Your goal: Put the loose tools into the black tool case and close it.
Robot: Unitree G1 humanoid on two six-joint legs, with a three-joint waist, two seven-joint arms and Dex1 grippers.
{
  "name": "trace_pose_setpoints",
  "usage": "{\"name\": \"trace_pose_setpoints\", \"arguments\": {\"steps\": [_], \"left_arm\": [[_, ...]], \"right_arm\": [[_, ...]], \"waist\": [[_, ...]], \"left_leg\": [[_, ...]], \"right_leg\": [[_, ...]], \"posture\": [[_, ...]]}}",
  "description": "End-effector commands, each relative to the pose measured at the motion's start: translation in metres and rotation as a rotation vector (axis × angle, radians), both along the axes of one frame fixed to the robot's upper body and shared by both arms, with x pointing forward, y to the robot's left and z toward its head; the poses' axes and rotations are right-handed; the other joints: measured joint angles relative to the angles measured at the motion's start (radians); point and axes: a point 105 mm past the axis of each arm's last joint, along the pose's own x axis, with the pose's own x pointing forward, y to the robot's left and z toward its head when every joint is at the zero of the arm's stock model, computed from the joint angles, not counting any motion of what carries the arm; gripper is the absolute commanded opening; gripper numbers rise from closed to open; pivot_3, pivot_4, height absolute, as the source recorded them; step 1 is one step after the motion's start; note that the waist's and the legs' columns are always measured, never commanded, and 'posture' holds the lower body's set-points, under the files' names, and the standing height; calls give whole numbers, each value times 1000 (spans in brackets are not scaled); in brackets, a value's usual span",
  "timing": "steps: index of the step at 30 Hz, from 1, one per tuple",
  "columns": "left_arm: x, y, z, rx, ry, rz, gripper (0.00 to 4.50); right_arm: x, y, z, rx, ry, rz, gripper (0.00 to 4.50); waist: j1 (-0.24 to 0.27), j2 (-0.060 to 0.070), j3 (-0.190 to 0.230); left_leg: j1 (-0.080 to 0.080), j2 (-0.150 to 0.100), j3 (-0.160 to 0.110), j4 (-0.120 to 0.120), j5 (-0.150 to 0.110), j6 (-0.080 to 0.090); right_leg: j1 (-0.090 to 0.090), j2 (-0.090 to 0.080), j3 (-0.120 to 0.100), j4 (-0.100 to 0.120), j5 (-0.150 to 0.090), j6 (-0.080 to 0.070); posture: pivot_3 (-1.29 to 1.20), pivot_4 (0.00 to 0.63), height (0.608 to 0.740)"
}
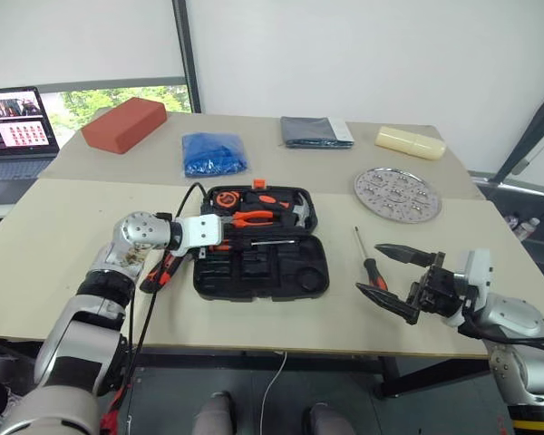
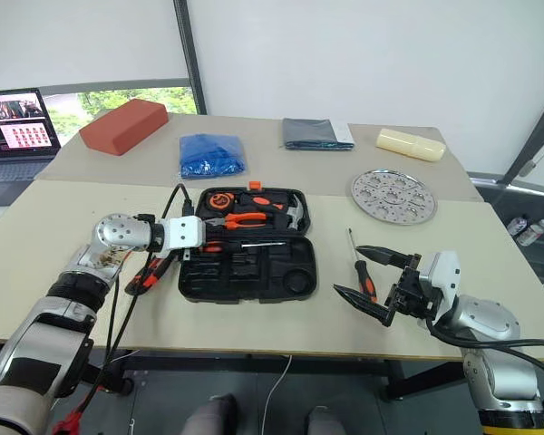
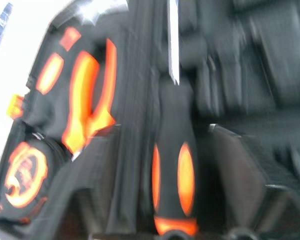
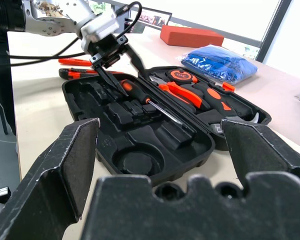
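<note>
so we see the black tool case (image 1: 261, 258) lying open near the front middle of the table (image 1: 54, 263), lid flat behind the base. pliers (image 1: 254, 217), tape measure (image 1: 225, 199) and hammer (image 1: 295, 210) sit in the lid half. one orange-and-black screwdriver (image 4: 145, 100) lies in the slot along the hinge side of the base, shaft pointing to the robot's right. the left gripper (image 4: 117, 62) hangs right over its handle, fingers parted either side of it; we can't tell if they touch it. just left of the case two more orange-black tools (image 4: 77, 67) lie on the table, partly hidden by the left arm. a second screwdriver (image 1: 366, 261) lies on the table right of the case. the right gripper (image 1: 392, 276) hovers beside it, jaws spread wide, holding nothing. further back we note a round perforated plate (image 1: 397, 193), a blue bag (image 1: 214, 152), a red block (image 1: 124, 124), a dark folded cloth (image 1: 315, 131) and a laptop (image 1: 16, 136).
</note>
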Motion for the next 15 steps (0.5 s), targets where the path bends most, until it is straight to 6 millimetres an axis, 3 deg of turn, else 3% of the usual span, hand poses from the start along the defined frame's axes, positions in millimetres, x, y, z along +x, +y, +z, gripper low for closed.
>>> {"name": "trace_pose_setpoints", "arguments": {"steps": [1,2,5,11,15], "left_arm": [[-3,-3,27,-196,23,-6,3225],[-4,-4,27,-219,43,-5,3225],[-2,-8,21,-302,137,50,2417],[2,-18,-16,-275,298,165,167],[3,-20,-46,-176,388,229,35]], "right_arm": [[-4,-3,10,12,-52,-14,4500],[-4,-3,9,14,-50,-16,4500],[-4,-3,7,24,-42,-28,4500],[-4,-3,5,34,-38,-38,4500],[-4,-3,4,36,-35,-46,4500]], "waist": [[-3,0,0],[-4,0,0],[-5,0,0],[-3,0,0],[-2,0,0]], "left_leg": [[0,0,0,0,0,0],[0,0,0,0,0,0],[0,0,-1,0,0,0],[1,0,-1,4,0,0],[1,0,-2,5,0,0]], "right_leg": [[0,0,0,0,0,0],[0,0,0,0,0,0],[0,1,0,1,0,0],[0,1,0,7,-1,1],[0,1,0,8,-1,1]], "posture": [[0,150,740],[0,150,740],[0,150,740],[0,150,740],[0,150,740]]}}
